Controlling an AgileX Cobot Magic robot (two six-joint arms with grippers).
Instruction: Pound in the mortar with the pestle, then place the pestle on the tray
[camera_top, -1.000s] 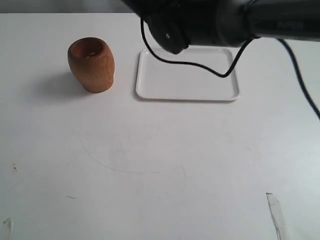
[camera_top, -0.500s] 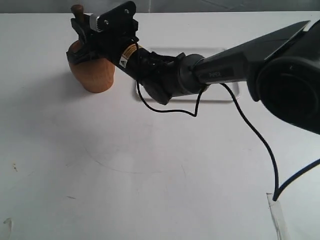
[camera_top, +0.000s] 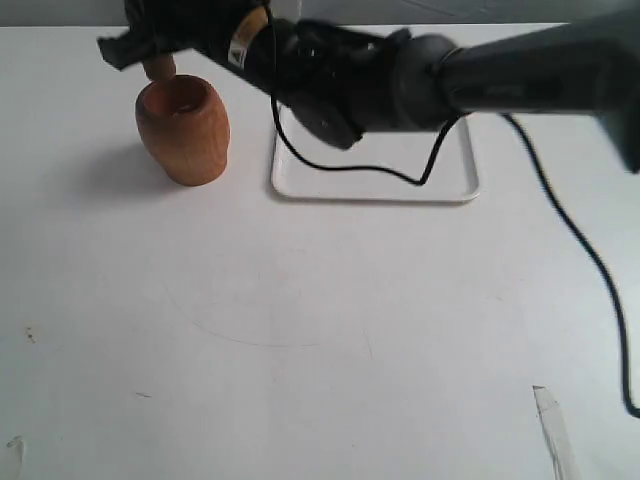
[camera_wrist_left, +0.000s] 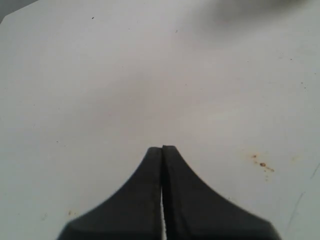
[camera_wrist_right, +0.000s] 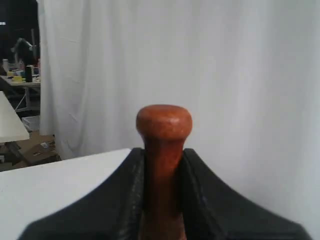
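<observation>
The light-brown mortar (camera_top: 185, 130) stands upright at the far left of the white table. My right gripper (camera_top: 155, 48) reaches across from the right and hangs just above the mortar's mouth. It is shut on the reddish-brown pestle (camera_top: 159, 68), whose lower end shows at the mortar's far rim. In the right wrist view the pestle's shaft is clamped in the right gripper (camera_wrist_right: 164, 152), with the small knob (camera_wrist_right: 164, 122) sticking out past the fingers. The white tray (camera_top: 375, 165) lies to the right of the mortar, partly behind the arm. My left gripper (camera_wrist_left: 162, 148) is shut on nothing, over bare table.
A black cable (camera_top: 350, 165) hangs from the right arm over the tray. A strip of tape (camera_top: 550, 425) lies at the front right of the table. Small brown specks (camera_wrist_left: 262, 164) mark the table near the left gripper.
The right arm came down to the mortar with the pestle. In the last half second the gripper rose, lifting the pestle toward the mortar's rim.
</observation>
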